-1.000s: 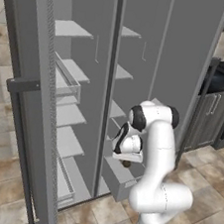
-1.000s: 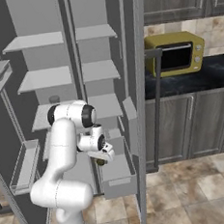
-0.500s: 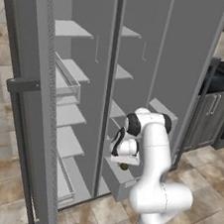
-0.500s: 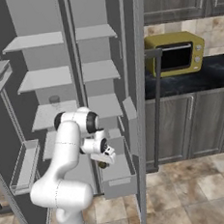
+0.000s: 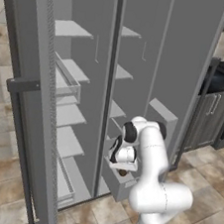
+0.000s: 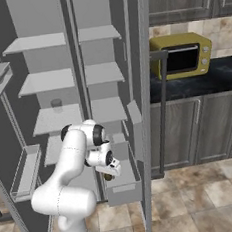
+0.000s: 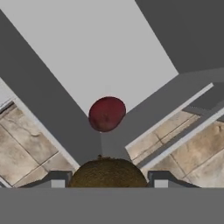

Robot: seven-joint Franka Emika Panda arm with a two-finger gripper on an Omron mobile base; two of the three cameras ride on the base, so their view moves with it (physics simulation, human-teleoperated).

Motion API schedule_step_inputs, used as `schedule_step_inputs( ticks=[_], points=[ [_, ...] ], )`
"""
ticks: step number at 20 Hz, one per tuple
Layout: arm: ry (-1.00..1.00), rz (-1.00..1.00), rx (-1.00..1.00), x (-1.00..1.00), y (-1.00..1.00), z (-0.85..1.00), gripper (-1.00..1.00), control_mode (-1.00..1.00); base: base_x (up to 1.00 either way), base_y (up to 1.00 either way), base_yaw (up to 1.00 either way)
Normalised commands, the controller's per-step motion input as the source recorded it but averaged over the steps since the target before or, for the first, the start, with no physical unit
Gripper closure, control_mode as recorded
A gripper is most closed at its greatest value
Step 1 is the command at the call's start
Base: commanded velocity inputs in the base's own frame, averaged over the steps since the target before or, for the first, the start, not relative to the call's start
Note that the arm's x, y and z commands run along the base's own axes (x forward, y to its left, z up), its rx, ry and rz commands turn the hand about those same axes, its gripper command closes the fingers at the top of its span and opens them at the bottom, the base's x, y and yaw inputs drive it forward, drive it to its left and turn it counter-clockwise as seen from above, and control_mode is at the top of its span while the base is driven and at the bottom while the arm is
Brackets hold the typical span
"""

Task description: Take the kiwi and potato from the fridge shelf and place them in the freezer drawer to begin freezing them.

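My gripper [image 7: 108, 181] is shut on the brown fuzzy kiwi [image 7: 108, 172], which sits between the two dark fingertips [image 7: 51, 180]. Below it lies the dark red potato [image 7: 107, 113], resting in a corner of the freezer drawer [image 7: 96, 57] against its grey wall. From the base, the gripper [image 5: 122, 169] hangs low over the open grey drawer [image 5: 122, 186] with the kiwi [image 5: 122, 173] just above its rim. The right base view shows the kiwi [image 6: 108, 177] in the gripper [image 6: 109, 173] over the drawer [image 6: 124, 191]. Pale fridge shelves [image 6: 35, 43] stand above.
The fridge doors stand open on both sides; the left door [image 5: 30, 103] carries a clear bin [image 5: 68, 78]. A small jar [image 6: 56, 104] stands on a middle shelf. To the right are dark cabinets [image 6: 204, 124] and a yellow microwave [image 6: 180, 55]. Tiled floor lies in front.
The arm has folded lower and the hand has come down with the kiwi, closer over the open drawer. The potato has not moved.
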Motion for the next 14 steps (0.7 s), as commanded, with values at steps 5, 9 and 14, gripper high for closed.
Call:
schedule_step_inputs(
  ticks=[5, 9, 14],
  points=[
    [0.0, 0.0, 0.0, 0.0, -0.06, -0.5, 1.0, -1.0, 0.0, 0.0, 0.0],
    [-0.01, 0.0, 0.0, -0.07, -0.06, -0.42, 1.0, -1.0, 0.0, 0.0, 0.0],
    [-0.04, 0.0, 0.01, -0.32, -0.07, -0.43, 1.0, -1.0, 0.0, 0.0, 0.0]
  ],
)
